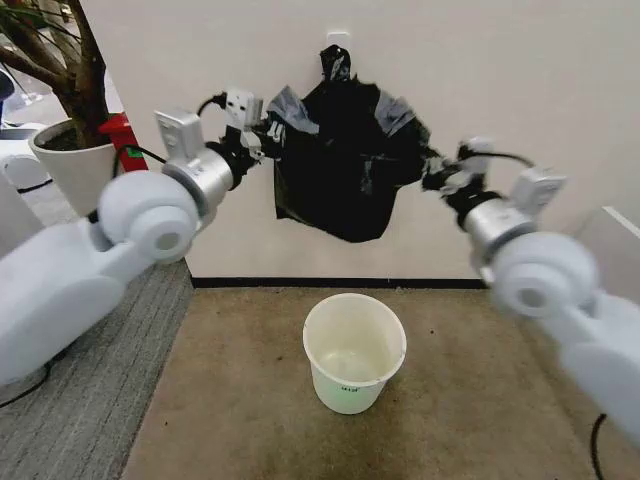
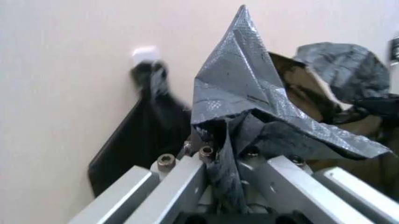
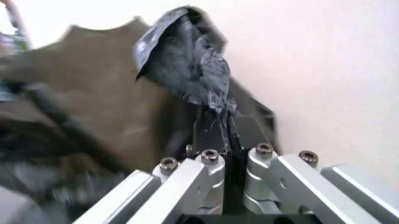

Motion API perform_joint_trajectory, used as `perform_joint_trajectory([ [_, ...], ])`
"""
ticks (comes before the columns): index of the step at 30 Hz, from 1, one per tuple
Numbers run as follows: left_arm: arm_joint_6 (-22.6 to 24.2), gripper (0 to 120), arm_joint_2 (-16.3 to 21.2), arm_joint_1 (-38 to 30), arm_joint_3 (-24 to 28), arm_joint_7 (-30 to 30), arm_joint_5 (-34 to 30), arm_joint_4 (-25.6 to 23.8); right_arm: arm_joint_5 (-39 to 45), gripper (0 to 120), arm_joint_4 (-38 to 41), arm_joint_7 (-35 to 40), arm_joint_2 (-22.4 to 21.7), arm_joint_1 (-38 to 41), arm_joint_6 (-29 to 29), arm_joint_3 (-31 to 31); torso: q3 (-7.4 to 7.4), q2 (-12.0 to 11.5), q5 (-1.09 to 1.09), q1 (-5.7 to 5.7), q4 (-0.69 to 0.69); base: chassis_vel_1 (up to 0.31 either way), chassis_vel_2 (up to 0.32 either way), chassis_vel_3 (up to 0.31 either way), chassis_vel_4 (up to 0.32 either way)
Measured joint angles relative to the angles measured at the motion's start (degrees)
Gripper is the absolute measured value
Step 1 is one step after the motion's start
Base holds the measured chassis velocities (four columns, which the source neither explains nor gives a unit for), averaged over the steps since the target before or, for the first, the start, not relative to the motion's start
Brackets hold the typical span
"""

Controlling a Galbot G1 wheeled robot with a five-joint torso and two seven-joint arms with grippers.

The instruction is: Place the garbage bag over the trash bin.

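Both arms are raised in front of the wall, holding the bag (image 1: 330, 165) stretched between them in the air. The left gripper (image 1: 262, 135) pinches the bag's upper edge at its left corner, and the right gripper (image 1: 432, 172) pinches the opposite corner, a little lower, so the top edge of the bag slopes down toward the right.

In the left wrist view the fingers (image 2: 181, 186) are drawn narrow on a fold of crinkled black plastic (image 2: 249, 102) that rises in a peak beyond them. The right wrist view shows the same: its fingers (image 3: 199, 179) closed tight on a twisted strip of the plastic (image 3: 187, 60).

The bag hangs loose below the two held corners, its bottom sagging to a rounded point above the floor, well clear of the bin (image 1: 354, 352). The bin stands upright on the brown carpet (image 1: 240, 380), directly below the bag and a little nearer the robot, its mouth open (a small dark label shows just below the rim on its near side).

Behind the bag, a knotted black bundle (image 2: 146, 126) hangs flat against the wall from a small white hook (image 2: 145, 53). A potted tree (image 1: 70, 150) stands at the far left.
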Motion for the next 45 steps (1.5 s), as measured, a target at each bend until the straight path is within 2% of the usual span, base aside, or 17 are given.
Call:
perform_joint_trajectory([
  [6,-0.8,0,4.4,0.0,-3.9,1.6,-4.0,-6.3,6.7,0,5.5,0.0,-6.3,1.3,1.3,3.5,0.0,0.0,-0.01,0.0,0.01,0.0,0.0,0.0,0.0],
  [9,-0.8,0,5.3,0.4,-4.8,1.8,-4.8,-7.6,7.8,0,6.3,0.3,-7.4,1.7,1.5,3.9,0.0,0.0,0.0,0.0,0.01,0.0,0.0,0.0,0.0],
  [13,-1.9,0,8.9,7.5,-9.5,3.8,-6.0,-12.0,12.4,0,9.6,1.4,-11.0,-2.2,1.5,11.1,0.0,0.0,-0.05,0.0,0.02,0.0,0.0,0.0,0.0],
  [15,-1.9,0,9.2,8.5,-9.8,3.9,-5.9,-12.3,12.6,0,9.8,1.4,-11.1,-3.2,1.5,11.8,0.0,0.0,-0.04,0.0,0.02,0.0,0.0,0.0,0.0],
  [18,-2.3,0,10.6,15.7,-12.4,4.3,-4.6,-14.3,12.0,0,10.0,0.8,-10.6,-13.0,1.5,15.9,0.01,0.0,0.0,0.0,0.0,0.0,0.0,0.0,0.0],
  [20,-2.3,0,11.2,19.9,-13.7,4.7,-3.2,-14.9,9.8,0,10.0,0.3,-9.3,-17.9,1.6,16.0,0.01,0.0,0.01,0.0,0.0,0.0,0.0,0.0,0.0],
  [27,-3.0,0,11.5,28.8,-14.4,5.5,1.1,-15.8,5.6,0,9.8,0.0,-6.6,-24.0,1.6,15.2,0.01,0.0,-0.02,0.0,0.01,0.0,0.0,0.0,0.0],
  [40,-3.3,0,13.6,28.3,-15.0,8.4,1.2,-18.5,12.0,0,9.7,0.7,-9.8,-24.3,1.9,19.4,0.01,0.0,-0.02,0.0,0.01,0.0,0.0,0.0,0.0],
  [45,-3.3,0,12.9,29.0,-14.1,9.2,1.7,-18.0,11.6,0,9.6,0.7,-9.0,-26.1,1.9,17.9,0.01,0.0,-0.02,0.0,0.01,0.0,0.0,0.0,0.0],
])
